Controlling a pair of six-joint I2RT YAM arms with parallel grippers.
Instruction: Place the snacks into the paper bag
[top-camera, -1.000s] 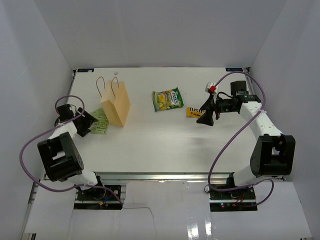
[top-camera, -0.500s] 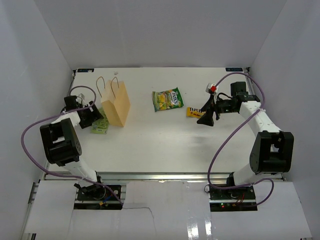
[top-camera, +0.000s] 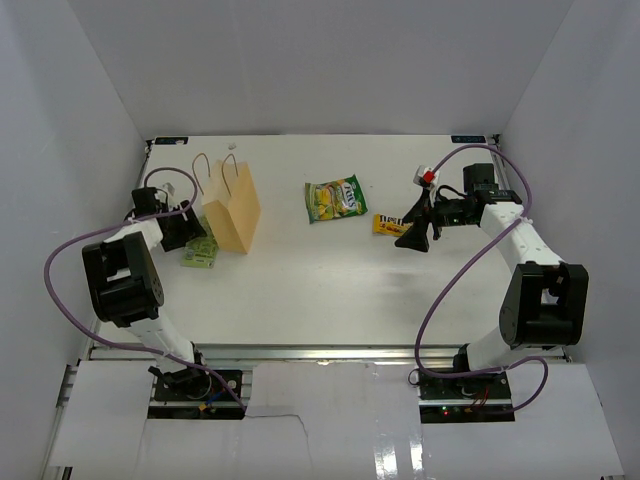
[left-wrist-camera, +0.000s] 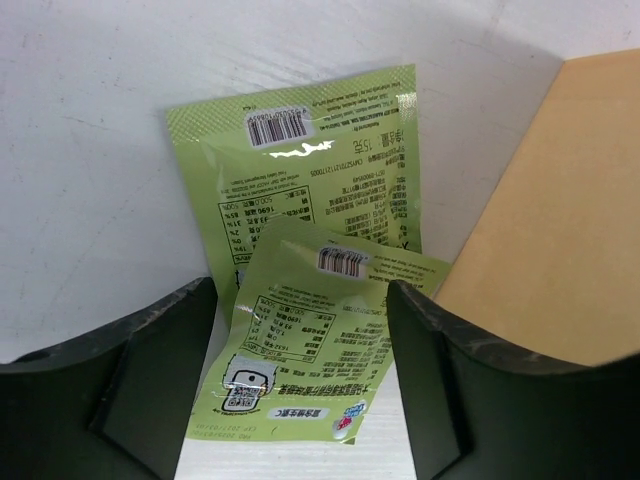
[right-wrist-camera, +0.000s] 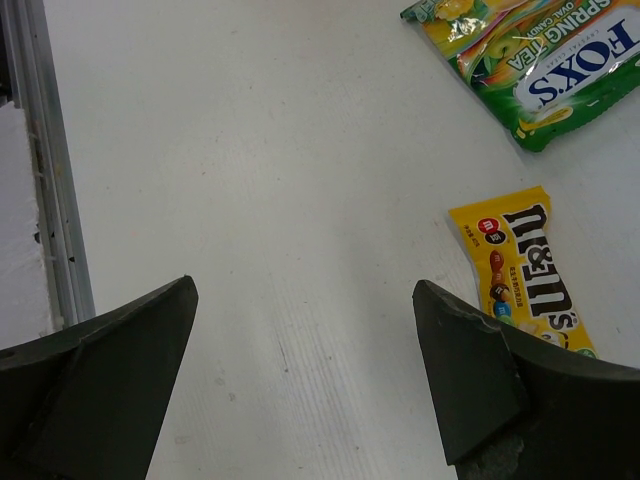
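The tan paper bag (top-camera: 232, 210) stands upright at the left of the table, handles up. The green-and-yellow pouch (top-camera: 336, 198) lies flat mid-table, and the narrow yellow candy packet (top-camera: 388, 224) lies to its right. In the right wrist view the pouch (right-wrist-camera: 540, 60) and the candy packet (right-wrist-camera: 525, 275) are beyond and to the right of my right gripper (right-wrist-camera: 305, 290), which is open over bare table. My left gripper (left-wrist-camera: 300, 290) is open beside the bag (left-wrist-camera: 560, 200), its fingers either side of the upper of two pale green packets (left-wrist-camera: 320, 320).
The two pale green packets (top-camera: 200, 250) overlap on the table just left of the bag's base, printed backs up. White walls enclose the table on three sides. A metal rail (right-wrist-camera: 45, 200) runs along the table edge in the right wrist view.
My left arm has swung toward the far side and closer to the bag, bringing its gripper over the pale green packets. The right arm and the snacks have not moved.
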